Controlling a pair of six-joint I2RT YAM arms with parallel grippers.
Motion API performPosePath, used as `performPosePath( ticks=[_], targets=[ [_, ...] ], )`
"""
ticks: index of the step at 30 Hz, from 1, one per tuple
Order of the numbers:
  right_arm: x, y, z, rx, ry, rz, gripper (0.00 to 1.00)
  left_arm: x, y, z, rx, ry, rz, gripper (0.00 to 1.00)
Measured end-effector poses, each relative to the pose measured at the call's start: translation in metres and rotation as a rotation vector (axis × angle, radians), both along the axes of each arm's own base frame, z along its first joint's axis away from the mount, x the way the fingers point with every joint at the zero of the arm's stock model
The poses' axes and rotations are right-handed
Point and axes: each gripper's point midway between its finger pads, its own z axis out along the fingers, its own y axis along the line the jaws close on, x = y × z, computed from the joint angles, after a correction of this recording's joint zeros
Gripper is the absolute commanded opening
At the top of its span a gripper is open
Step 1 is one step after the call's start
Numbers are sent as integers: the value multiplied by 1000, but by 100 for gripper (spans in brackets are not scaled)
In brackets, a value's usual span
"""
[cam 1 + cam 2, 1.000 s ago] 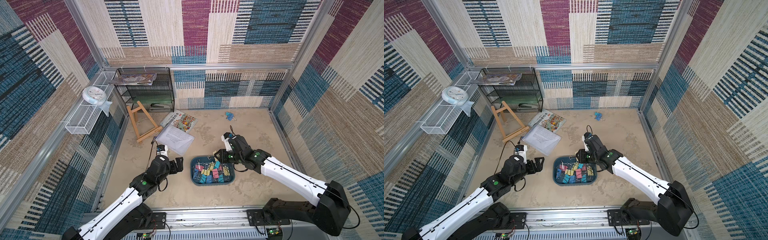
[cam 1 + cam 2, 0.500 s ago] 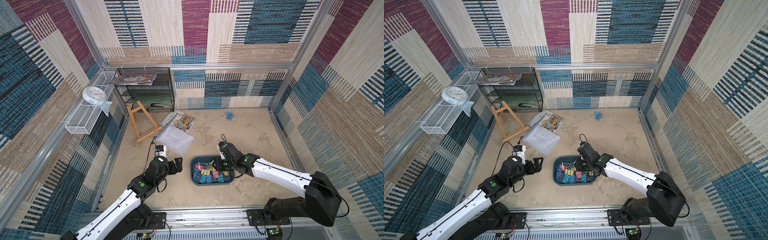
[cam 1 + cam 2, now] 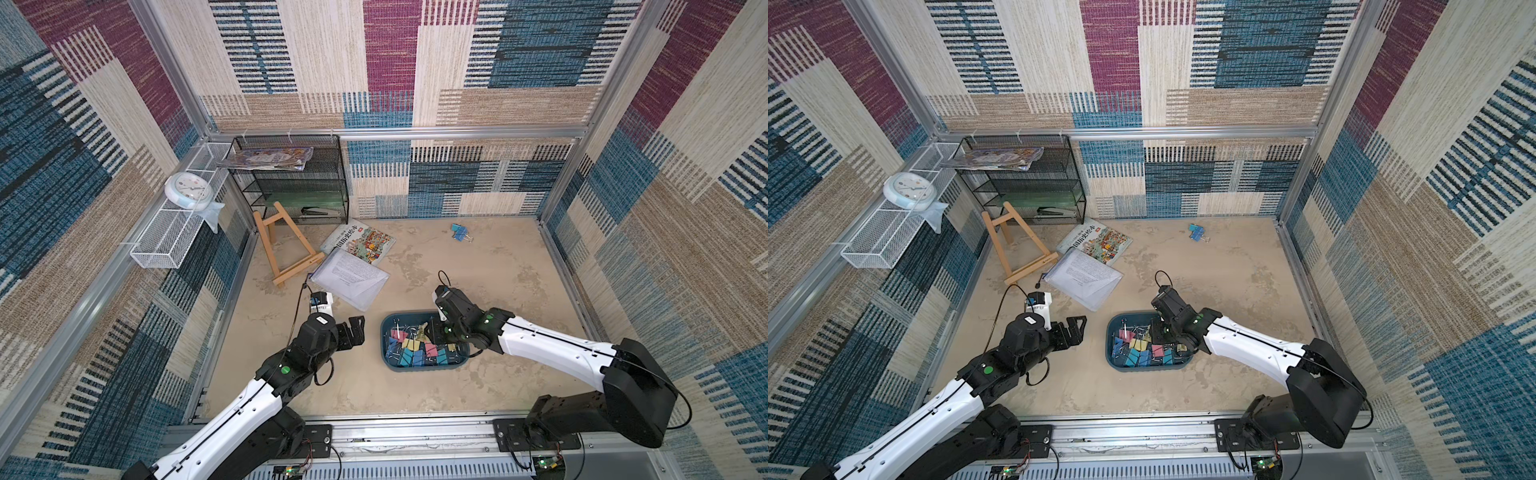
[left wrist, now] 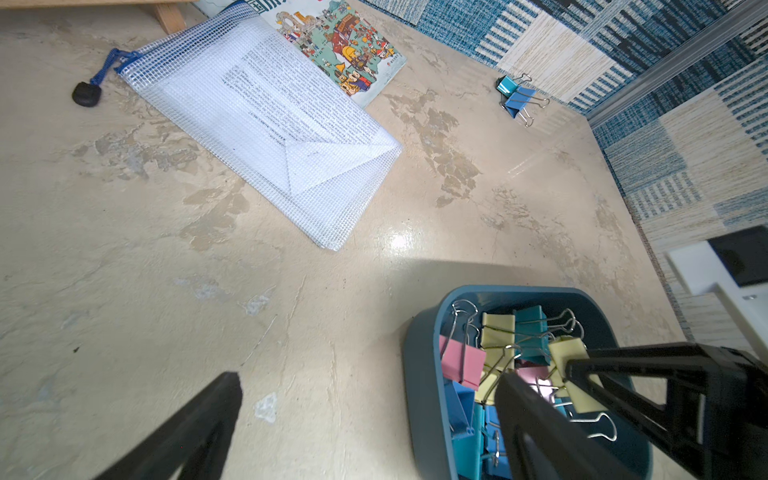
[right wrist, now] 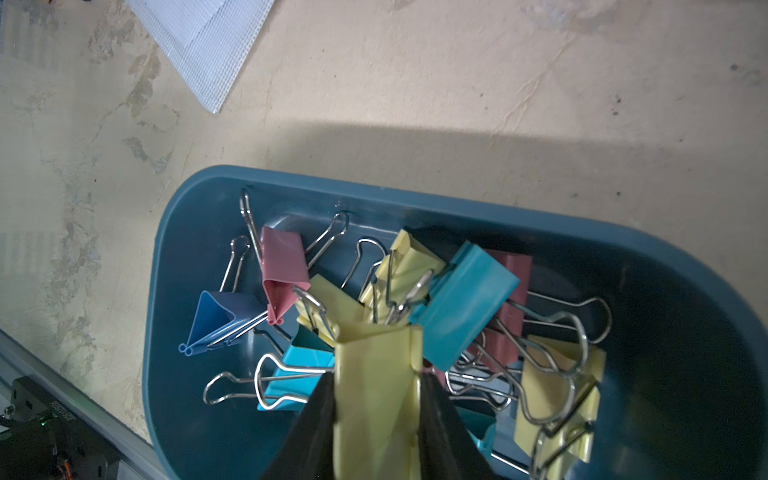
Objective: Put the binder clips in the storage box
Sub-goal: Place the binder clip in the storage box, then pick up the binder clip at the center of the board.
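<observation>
Hanging between the narrowed right jaws, a yellow binder clip (image 5: 374,395) is held with the storage box (image 5: 332,188) just beneath them (left jaws wide, empty) and is best released low.

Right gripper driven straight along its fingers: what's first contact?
The binder clips piled in the storage box, probably the teal clip. The right gripper, shut on a yellow clip, points down into them; depth unclear.
</observation>
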Motion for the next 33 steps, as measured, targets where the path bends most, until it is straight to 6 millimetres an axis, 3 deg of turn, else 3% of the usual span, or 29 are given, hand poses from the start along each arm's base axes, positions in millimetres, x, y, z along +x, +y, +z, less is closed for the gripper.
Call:
performPosePath(
  ticks=[4,9,13,15,17,21,26,29,33],
  targets=[
    [-1,4,-2,-5,-10,11,36,1,-1,-1,0,1,-1,99],
    [-9,9,-3,0,2,38,57,1,-1,-1,-2,1,-2,99],
    [4,7,27,59,-79,-7,64,-1,0,-3,-1,3,-1,99],
    [29,0,49,105,-142,-62,64,-1,1,-1,-4,-2,-1,99],
    [74,-19,72,157,-206,-167,63,-2,1,-1,-4,-4,-2,99],
    [164,-59,86,197,-252,-328,60,-2,1,-1,-4,-3,-2,99],
    [273,-80,70,142,-261,-402,59,-2,1,-1,-5,-3,-3,99],
    [324,-94,55,70,-274,-444,61,-2,0,0,-8,-5,-5,99],
    [355,-116,33,11,-257,-483,65,-1,0,1,-2,-5,-6,100]
  ],
)
